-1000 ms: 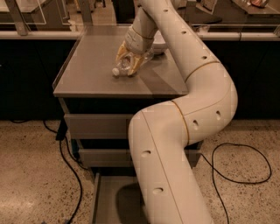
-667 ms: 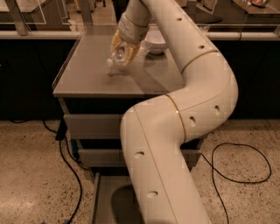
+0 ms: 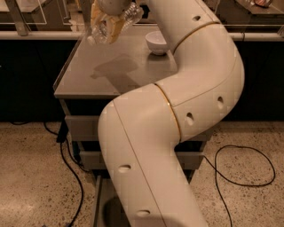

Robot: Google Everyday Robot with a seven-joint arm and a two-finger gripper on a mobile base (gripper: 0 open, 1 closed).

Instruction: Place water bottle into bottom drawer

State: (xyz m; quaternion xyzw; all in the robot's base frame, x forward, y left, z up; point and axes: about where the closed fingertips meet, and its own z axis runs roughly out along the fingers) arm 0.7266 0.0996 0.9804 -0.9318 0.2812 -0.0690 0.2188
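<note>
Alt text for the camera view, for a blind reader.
The gripper of the white arm holds a small clear crinkled plastic water bottle above a grey cabinet top, near a white bowl. The grey metal bottom drawer stands open below, mostly behind the arm.

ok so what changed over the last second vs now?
The gripper, shut on the water bottle, raised it off the cabinet top and carried it up and toward the left of the camera view. It now hangs in the air above the top. Unchanged: the white bowl sits at the back of the top, and the bottom drawer is pulled out with no bottle in it.
</note>
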